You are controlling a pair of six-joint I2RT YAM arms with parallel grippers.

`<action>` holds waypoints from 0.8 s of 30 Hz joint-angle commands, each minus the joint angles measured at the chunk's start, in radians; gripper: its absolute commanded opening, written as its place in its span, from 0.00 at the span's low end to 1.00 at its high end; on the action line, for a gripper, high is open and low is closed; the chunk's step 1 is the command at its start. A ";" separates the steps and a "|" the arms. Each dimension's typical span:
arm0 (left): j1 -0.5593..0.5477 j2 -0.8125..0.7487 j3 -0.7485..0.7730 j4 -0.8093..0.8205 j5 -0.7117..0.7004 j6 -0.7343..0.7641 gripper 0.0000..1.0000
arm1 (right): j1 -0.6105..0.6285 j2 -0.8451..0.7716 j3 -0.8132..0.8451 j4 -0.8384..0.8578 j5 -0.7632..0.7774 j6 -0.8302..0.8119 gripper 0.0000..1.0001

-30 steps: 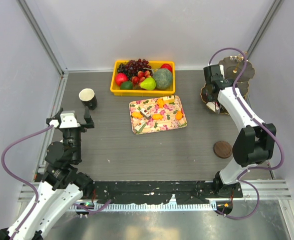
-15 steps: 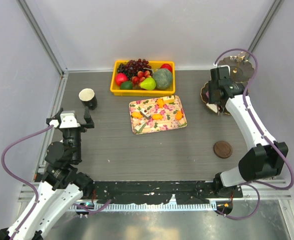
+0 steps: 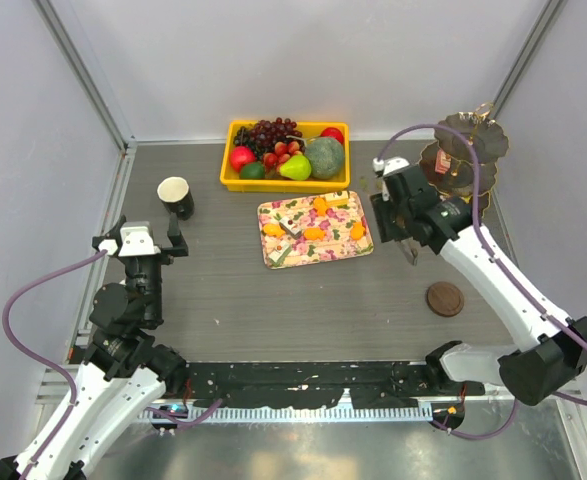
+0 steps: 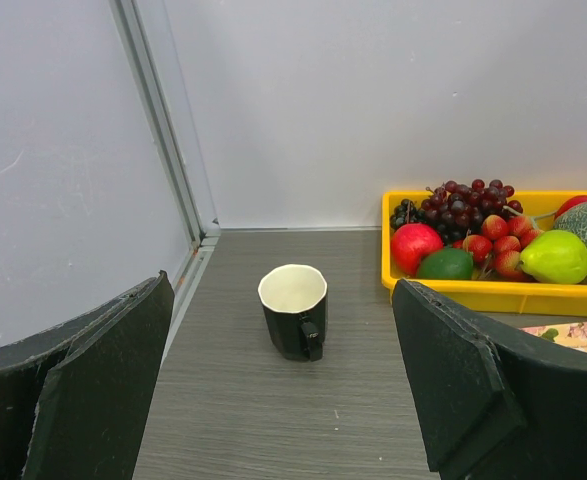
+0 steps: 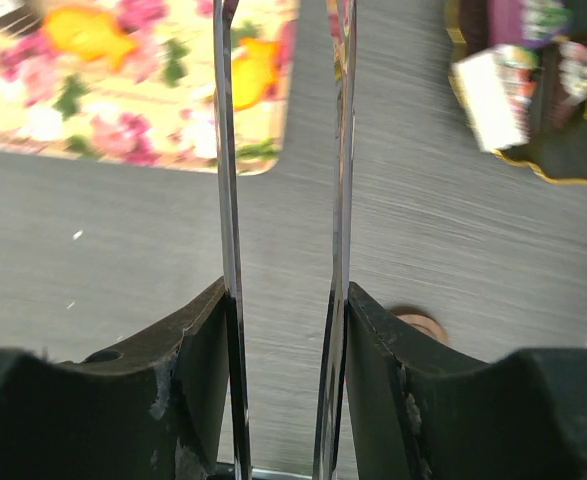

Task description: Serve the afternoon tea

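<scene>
The right gripper (image 5: 285,300), clamped on empty thin metal tongs (image 5: 228,190), has just swung from the dark gold-rimmed 3-tier stand (image 3: 463,160), right of the floral rectangular tray (image 3: 323,255), to hang just off the tray's right edge: back for another piece, I'd say. The nearest small orange pastry (image 3: 357,229) lies lengthwise along that edge. Left of the tray, the left gripper (image 3: 148,225) gapes empty.

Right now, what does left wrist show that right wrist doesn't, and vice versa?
Left wrist only: black cup, yellow bin of fruit. Right wrist only: the metal tongs it grips, cake pieces on the gold-rimmed stand, part of a brown disc. Both: floral tray (just a corner in the left wrist view) and grey tabletop.
</scene>
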 commanded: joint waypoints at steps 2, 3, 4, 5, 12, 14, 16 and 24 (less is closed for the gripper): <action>-0.002 0.004 0.016 0.032 0.006 -0.003 0.99 | 0.141 0.009 -0.060 0.109 -0.137 -0.036 0.50; -0.002 0.004 0.016 0.032 0.006 -0.003 0.99 | 0.167 0.028 -0.067 0.145 -0.156 -0.043 0.49; 0.000 0.006 0.013 0.032 0.006 -0.003 0.99 | 0.187 0.039 -0.070 0.158 -0.182 -0.061 0.50; -0.002 0.007 0.012 0.030 0.008 -0.003 0.99 | 0.195 0.064 -0.070 0.176 -0.196 -0.066 0.50; 0.000 0.007 0.014 0.032 0.003 0.000 0.99 | 0.250 0.227 0.008 0.190 -0.200 -0.175 0.51; -0.002 0.009 0.011 0.033 0.001 0.003 0.99 | 0.258 0.270 0.035 0.181 -0.197 -0.187 0.51; -0.002 0.010 0.012 0.035 0.001 0.003 0.99 | 0.267 0.307 0.054 0.181 -0.193 -0.195 0.52; -0.002 0.013 0.012 0.036 0.004 0.003 0.99 | 0.285 0.404 0.101 0.189 -0.170 -0.218 0.55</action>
